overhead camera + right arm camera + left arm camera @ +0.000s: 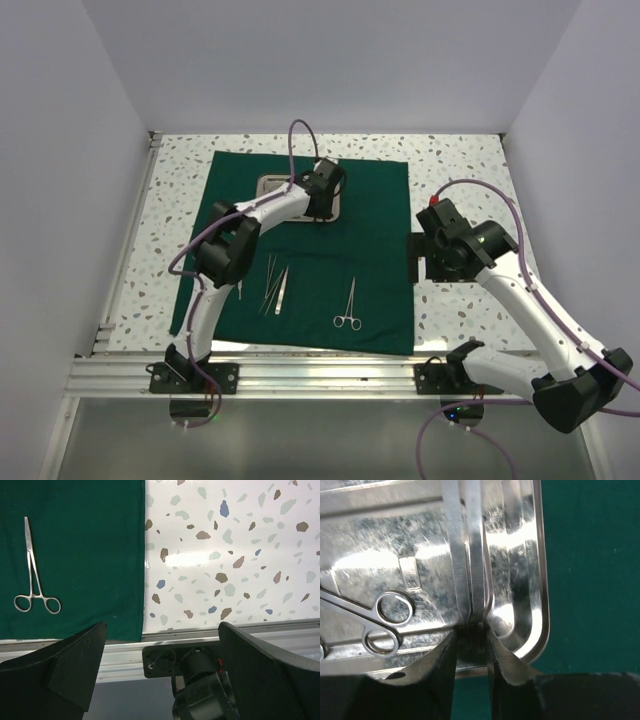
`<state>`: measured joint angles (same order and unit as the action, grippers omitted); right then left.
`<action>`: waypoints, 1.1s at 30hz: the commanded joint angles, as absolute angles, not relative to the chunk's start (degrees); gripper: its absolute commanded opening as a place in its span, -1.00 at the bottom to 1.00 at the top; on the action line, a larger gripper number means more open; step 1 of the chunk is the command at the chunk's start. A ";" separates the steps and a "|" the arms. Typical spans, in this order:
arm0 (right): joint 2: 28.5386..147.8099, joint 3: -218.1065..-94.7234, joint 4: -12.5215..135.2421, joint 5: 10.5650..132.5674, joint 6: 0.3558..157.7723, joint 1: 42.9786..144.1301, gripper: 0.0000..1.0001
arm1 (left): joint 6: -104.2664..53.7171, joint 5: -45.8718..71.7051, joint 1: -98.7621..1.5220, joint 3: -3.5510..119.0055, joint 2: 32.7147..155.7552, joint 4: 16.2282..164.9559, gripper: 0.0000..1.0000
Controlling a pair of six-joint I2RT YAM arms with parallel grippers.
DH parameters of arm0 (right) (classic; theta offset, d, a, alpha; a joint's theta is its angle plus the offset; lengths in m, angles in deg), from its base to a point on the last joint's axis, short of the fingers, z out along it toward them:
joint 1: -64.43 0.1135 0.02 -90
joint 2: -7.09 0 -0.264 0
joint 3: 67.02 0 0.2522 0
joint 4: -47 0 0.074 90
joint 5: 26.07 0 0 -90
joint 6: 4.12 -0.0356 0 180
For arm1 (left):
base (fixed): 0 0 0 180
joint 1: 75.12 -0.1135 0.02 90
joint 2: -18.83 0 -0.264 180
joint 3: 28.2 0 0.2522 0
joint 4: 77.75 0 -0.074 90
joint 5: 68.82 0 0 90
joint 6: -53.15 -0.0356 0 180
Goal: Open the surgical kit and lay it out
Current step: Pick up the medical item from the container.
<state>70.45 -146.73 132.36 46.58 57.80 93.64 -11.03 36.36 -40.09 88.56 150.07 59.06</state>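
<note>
The table carries the green cloth, spread flat as the working field. The steel tray sits near the cloth's far edge, leaving the near half free for instruments. The left pincer is over the tray, closing on the tweezers, apparently to lift them out. The right pincer hangs wide open and empty beside the cloth's right edge. Ring-handled forceps lie in the tray. The laid-out forceps rest on the cloth.
</note>
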 commanded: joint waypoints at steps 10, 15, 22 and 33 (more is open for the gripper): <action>66.95 -146.26 132.22 45.56 57.23 93.43 0.97 | -7.76 32.25 -39.79 84.51 156.37 50.70 -0.50; 66.86 -146.17 132.13 45.91 57.49 93.52 0.97 | -7.67 32.17 -40.49 90.67 160.42 48.59 -0.51; 67.03 -146.43 132.04 45.65 58.19 93.52 0.97 | -7.32 30.32 -41.81 90.15 161.04 48.76 -0.63; 67.48 -146.17 131.52 45.99 58.28 93.52 0.97 | -7.32 27.50 -41.81 80.83 156.91 52.89 -1.00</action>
<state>67.71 -146.28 132.29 46.63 57.67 93.64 -7.88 30.33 -41.36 87.38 150.31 63.10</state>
